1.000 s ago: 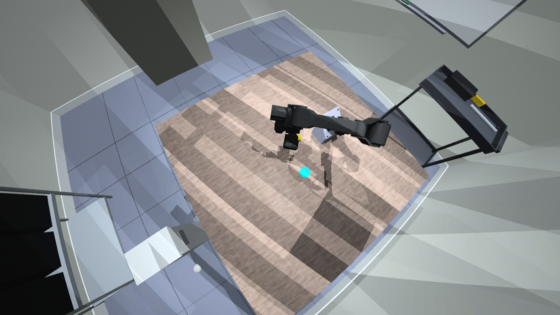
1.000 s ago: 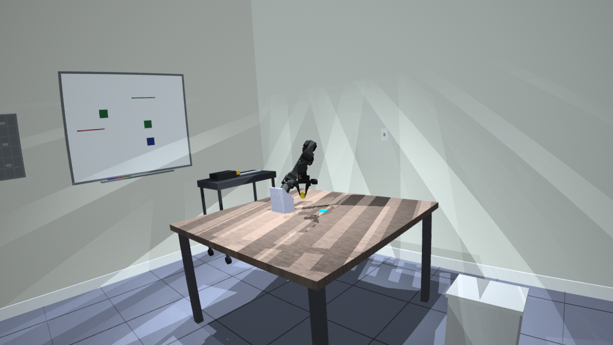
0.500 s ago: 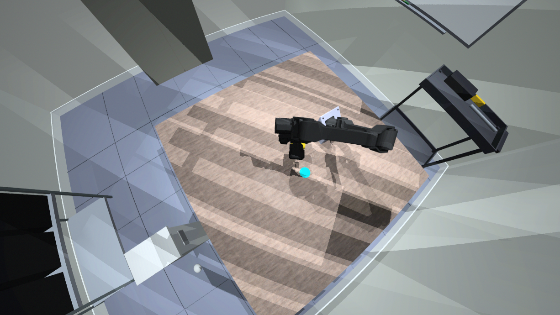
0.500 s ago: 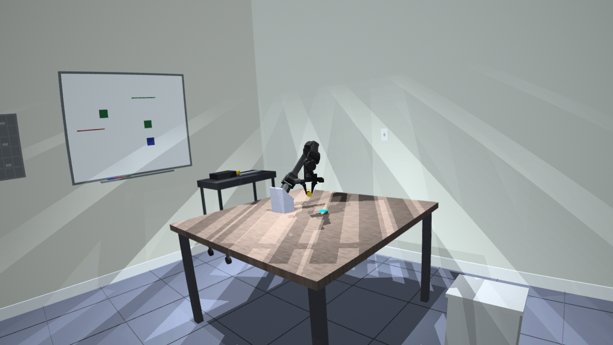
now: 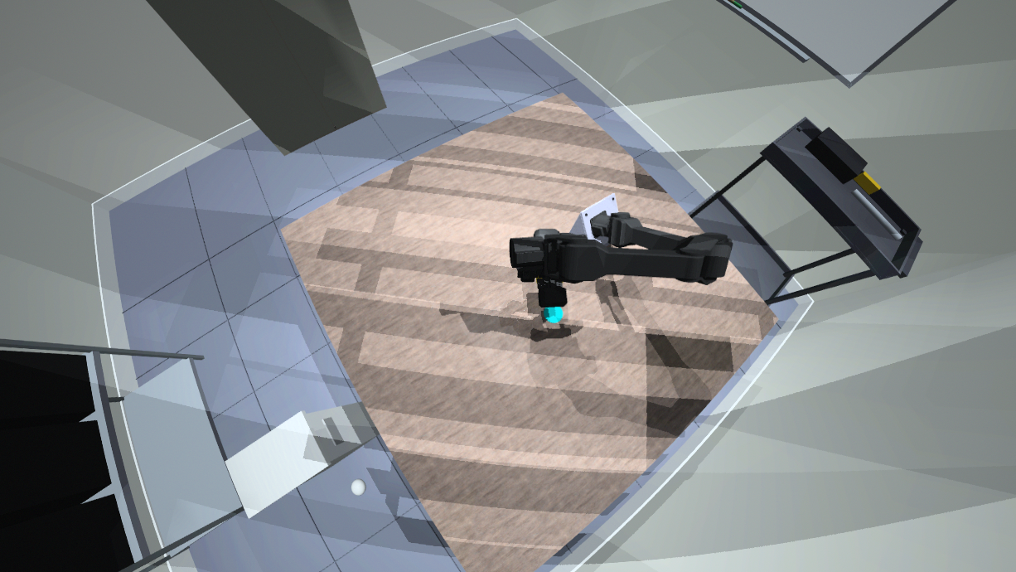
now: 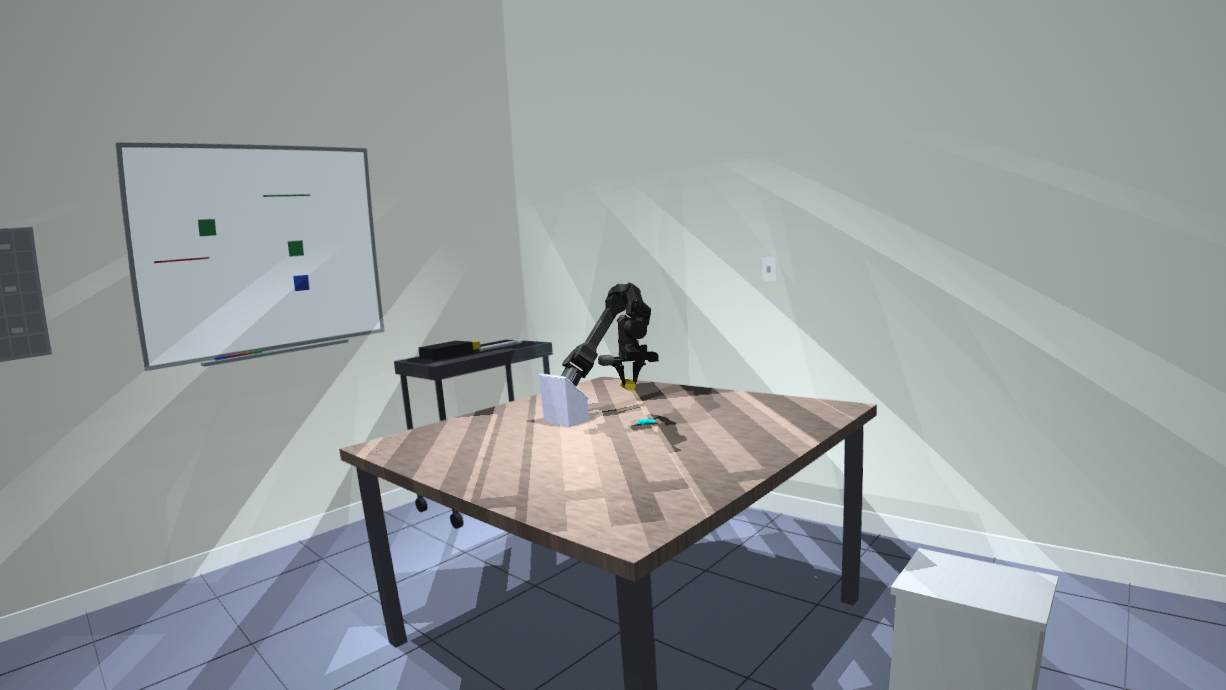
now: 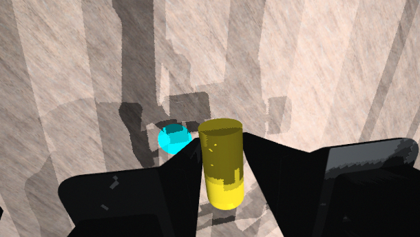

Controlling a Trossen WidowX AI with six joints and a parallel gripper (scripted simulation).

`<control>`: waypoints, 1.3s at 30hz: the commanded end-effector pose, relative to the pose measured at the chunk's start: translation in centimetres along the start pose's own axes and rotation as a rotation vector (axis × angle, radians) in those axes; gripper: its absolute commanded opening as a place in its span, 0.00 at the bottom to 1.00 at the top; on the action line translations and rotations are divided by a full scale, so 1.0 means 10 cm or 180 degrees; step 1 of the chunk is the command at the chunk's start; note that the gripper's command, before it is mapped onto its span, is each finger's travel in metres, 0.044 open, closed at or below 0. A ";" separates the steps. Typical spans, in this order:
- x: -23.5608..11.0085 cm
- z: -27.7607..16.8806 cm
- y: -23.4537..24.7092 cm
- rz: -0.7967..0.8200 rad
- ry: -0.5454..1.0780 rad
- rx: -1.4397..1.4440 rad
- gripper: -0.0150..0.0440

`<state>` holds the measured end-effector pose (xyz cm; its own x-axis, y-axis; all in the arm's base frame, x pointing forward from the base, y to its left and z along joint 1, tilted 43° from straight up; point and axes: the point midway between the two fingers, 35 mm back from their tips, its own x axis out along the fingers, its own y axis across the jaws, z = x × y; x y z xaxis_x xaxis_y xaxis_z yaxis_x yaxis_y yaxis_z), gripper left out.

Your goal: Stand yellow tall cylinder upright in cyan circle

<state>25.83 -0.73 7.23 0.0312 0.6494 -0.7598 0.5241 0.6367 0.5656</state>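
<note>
My gripper (image 7: 221,140) (image 5: 550,294) (image 6: 630,379) is shut on the yellow tall cylinder (image 7: 223,162) (image 6: 629,385), which is clamped between the two black fingers and carried above the wooden table (image 5: 455,398) (image 6: 600,497). The cyan circle (image 7: 173,139) (image 5: 553,314) (image 6: 645,422) lies flat on the table. In the wrist view it sits just left of the cylinder, partly behind the left finger. In the overhead view the gripper hangs just over the circle's upper edge and hides the cylinder. In the side view the cylinder hangs above the table, a little behind the circle.
A white wedge-shaped block (image 6: 561,400) (image 5: 597,213) stands on the table by the arm's base. A dark cart (image 6: 471,351) (image 5: 845,199) stands beyond the table. A white box (image 6: 973,617) sits on the floor at the front right.
</note>
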 end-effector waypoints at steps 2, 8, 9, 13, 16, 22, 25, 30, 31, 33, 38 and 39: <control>-0.02 -0.09 0.14 0.0032 -0.0001 -0.0091 0.43; -0.02 -0.21 0.29 0.0055 0.0016 -0.0223 0.43; -0.02 -0.23 0.32 0.0059 0.0019 -0.0246 0.43; -0.02 -0.32 0.42 0.0077 0.0033 -0.0334 0.43; -0.03 -0.39 0.49 0.0091 0.0045 -0.0401 0.43; -0.03 -0.53 0.62 0.0122 0.0073 -0.0535 0.43; -0.03 -0.57 0.65 0.0130 0.0081 -0.0568 0.43; 0.00 -0.58 0.63 0.0053 0.0064 -0.0578 0.43; 0.01 -0.58 0.63 0.0031 0.0059 -0.0581 0.43; 0.02 -0.59 0.62 -0.0013 0.0048 -0.0586 0.43; 0.06 -0.60 0.59 -0.0120 0.0018 -0.0600 0.43; 0.07 -0.60 0.59 -0.0141 0.0011 -0.0603 0.43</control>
<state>23.97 5.92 12.14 0.0079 0.6385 -0.7696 0.3550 0.7177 0.5990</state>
